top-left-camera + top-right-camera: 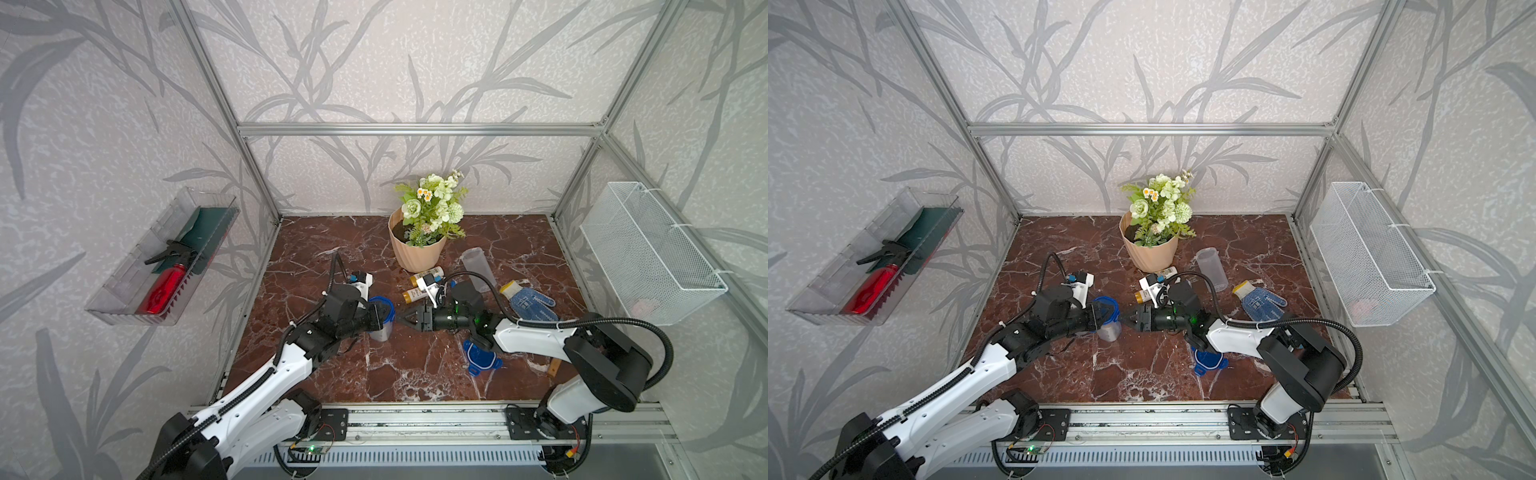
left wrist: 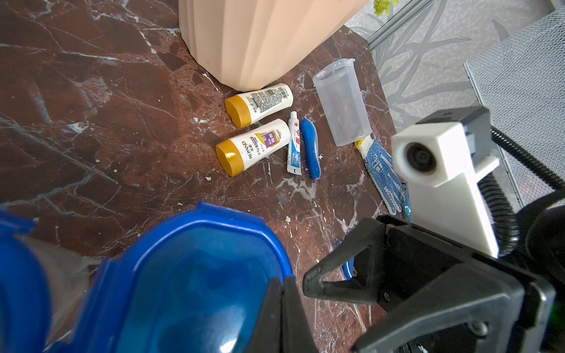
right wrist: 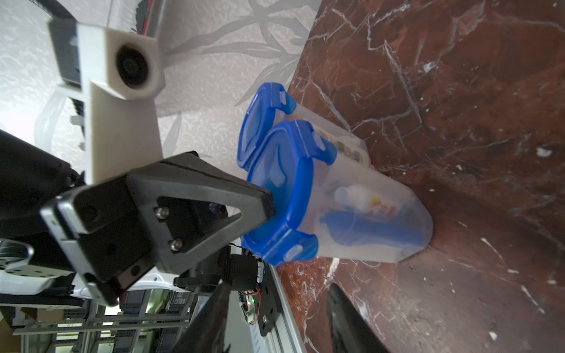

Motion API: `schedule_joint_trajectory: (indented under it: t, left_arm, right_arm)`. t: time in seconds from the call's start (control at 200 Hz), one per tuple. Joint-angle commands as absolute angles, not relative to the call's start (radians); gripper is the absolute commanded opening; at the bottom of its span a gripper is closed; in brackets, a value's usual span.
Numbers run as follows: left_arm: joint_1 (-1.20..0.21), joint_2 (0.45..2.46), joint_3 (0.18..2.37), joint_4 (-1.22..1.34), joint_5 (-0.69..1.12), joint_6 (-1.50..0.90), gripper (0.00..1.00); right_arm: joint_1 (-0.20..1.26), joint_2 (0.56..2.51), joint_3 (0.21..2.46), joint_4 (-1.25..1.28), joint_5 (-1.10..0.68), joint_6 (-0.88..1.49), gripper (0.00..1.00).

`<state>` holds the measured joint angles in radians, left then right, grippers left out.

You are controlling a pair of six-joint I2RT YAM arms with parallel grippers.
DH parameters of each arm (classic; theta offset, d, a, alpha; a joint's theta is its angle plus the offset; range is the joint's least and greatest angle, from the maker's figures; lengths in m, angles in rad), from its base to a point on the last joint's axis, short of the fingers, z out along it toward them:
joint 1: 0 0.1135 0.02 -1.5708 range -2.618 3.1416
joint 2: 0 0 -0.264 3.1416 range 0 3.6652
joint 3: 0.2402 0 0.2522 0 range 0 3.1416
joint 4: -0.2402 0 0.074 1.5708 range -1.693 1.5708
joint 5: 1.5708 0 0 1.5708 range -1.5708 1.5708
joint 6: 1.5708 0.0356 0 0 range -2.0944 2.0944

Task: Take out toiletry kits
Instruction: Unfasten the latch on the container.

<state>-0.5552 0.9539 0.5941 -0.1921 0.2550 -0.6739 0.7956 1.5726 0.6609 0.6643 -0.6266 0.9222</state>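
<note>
A clear jar (image 3: 367, 214) with a blue clip lid (image 3: 275, 189) stands on the marble floor; inside it I see a toothpaste tube and a blue toothbrush (image 3: 373, 232). A second lidded jar (image 3: 336, 140) stands just left of it. My left gripper (image 1: 383, 312) is shut, its tips resting on the first jar's lid. My right gripper (image 3: 278, 308) hovers open and empty just right of that jar (image 1: 380, 330). One toiletry kit lies loose by the pot: two gold-capped bottles (image 2: 260, 104) (image 2: 253, 146), a toothpaste tube (image 2: 294, 143) and a toothbrush (image 2: 310, 148).
A peach flower pot (image 1: 417, 249) stands at the back. An empty clear jar (image 1: 478, 268) lies on its side beside a blue-dotted glove (image 1: 530, 301). A loose blue lid (image 1: 480, 359) lies under my right arm. A wire basket (image 1: 648, 253) hangs on the right wall, a clear tray (image 1: 124, 286) on the left.
</note>
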Motion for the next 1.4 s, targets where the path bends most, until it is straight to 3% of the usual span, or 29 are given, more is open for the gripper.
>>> schedule_joint_trajectory:
  t: [0.0, 0.22, 0.86, 1.4]
  left_arm:
    - [-0.549, 1.000, 0.522, -0.443, 0.193, -0.678, 0.00]
    - [-0.549, 0.995, 0.515, -0.444, 0.195, -0.681, 0.00]
    - [-0.546, 0.981, 0.469, -0.428, 0.204, -0.721, 0.00]
    - [-0.546, 0.960, 0.408, -0.417, 0.201, -0.746, 0.00]
  right_arm:
    - [0.811, 1.606, 0.709, 0.629, -0.625, 0.893, 0.53]
    - [0.824, 1.682, 0.754, 0.733, -0.674, 0.945, 0.52]
    - [0.815, 1.813, 0.713, 1.337, -0.756, 1.216, 0.41]
    - [0.815, 1.712, 0.682, 1.328, -0.757, 1.192, 0.35]
